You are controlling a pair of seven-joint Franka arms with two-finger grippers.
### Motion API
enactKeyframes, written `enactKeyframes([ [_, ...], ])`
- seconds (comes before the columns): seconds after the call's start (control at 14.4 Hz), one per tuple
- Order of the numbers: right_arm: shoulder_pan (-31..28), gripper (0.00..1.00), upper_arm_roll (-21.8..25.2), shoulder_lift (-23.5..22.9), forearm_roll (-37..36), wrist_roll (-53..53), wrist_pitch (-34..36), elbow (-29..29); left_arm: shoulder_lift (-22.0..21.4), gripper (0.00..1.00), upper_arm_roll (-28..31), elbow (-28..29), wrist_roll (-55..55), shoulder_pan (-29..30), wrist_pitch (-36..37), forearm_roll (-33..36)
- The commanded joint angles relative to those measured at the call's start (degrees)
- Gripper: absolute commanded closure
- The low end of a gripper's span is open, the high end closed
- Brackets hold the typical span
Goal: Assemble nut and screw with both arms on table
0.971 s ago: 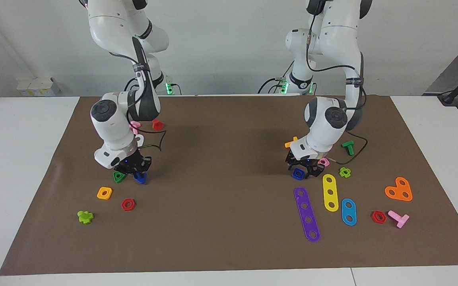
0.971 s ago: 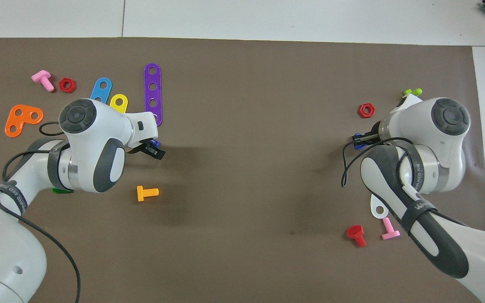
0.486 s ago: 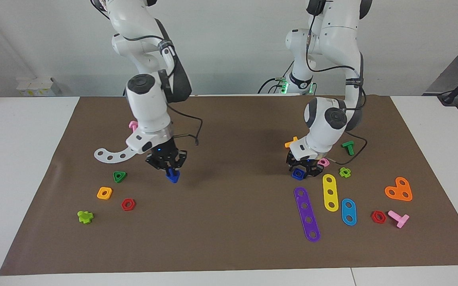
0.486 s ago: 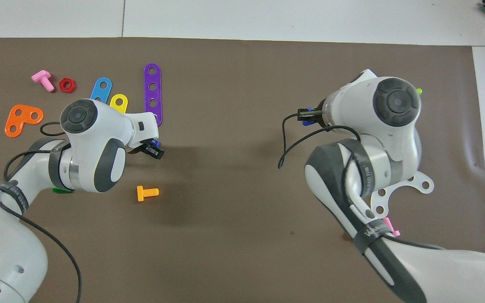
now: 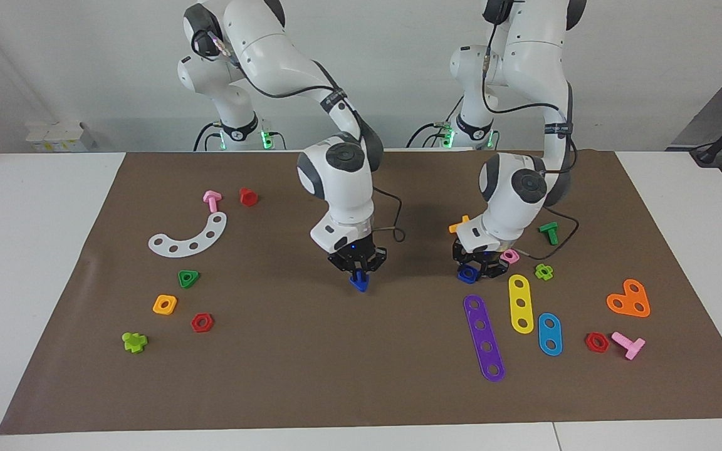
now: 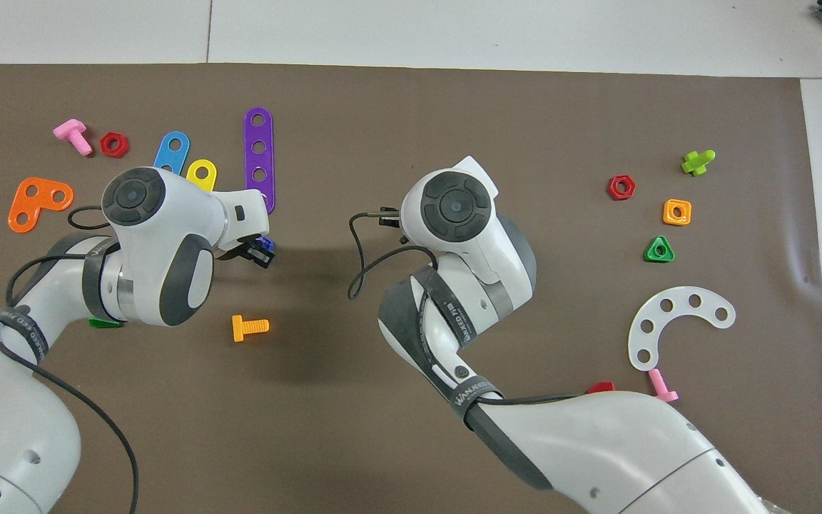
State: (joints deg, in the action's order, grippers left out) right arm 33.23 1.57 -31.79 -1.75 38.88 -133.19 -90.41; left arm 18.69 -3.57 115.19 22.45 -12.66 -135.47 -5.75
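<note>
Carried away from the green triangle nut [image 5: 188, 278], the dark-blue screw [image 5: 358, 283] now hangs pinched in the right end effector [image 5: 357, 273] above the mat's middle. At the left arm's end of the bench [image 5: 35, 263], the left end effector [image 5: 477, 268] sits low, clamped on the dark-blue nut [image 5: 467, 274], beside the purple strip [image 5: 484, 337].

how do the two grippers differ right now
The right gripper is raised over the middle of the mat, shut on the blue screw. The left gripper is down at the mat beside the purple strip, shut on the blue nut. Both point downward, each holding a dark-blue part.
</note>
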Motion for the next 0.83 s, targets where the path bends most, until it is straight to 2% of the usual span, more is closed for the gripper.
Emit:
enactKeyframes([
  [0.0,1.2,1.00,0.2,-1.5,-1.1,2.0,-2.0,1.0,0.0,0.79,1.1,0.2,0.9,-1.0,0.3,-0.9],
  [0.14,1.7,1.00,0.1,-1.6,-1.1,3.0,-2.4,-0.1,0.0,0.87,1.1,0.1,0.8,-0.7,1.3,-0.9],
  [0.28,2.2,1.00,0.1,-1.5,-1.1,4.0,-3.1,-1.0,-0.1,0.87,1.1,0.1,0.5,-0.5,1.7,-0.9],
  [0.49,2.2,1.00,0.2,-1.4,-1.1,3.9,-4.1,-3.4,-0.1,0.90,1.2,-1.8,-2.0,-0.3,6.3,-1.0],
  [0.55,2.1,0.86,0.2,-1.4,-1.1,4.0,-4.4,-3.4,0.0,0.90,1.2,-2.8,-2.1,-0.3,7.8,-1.1],
  [0.62,2.1,0.02,0.2,-1.3,-1.2,4.0,-4.5,-3.4,0.0,0.91,1.2,-4.1,-2.3,-0.3,9.9,-1.2],
  [0.76,2.3,0.00,0.2,-1.2,-1.6,4.0,-4.2,-2.7,0.4,0.92,1.2,-8.4,-6.7,-0.6,15.1,-1.1],
])
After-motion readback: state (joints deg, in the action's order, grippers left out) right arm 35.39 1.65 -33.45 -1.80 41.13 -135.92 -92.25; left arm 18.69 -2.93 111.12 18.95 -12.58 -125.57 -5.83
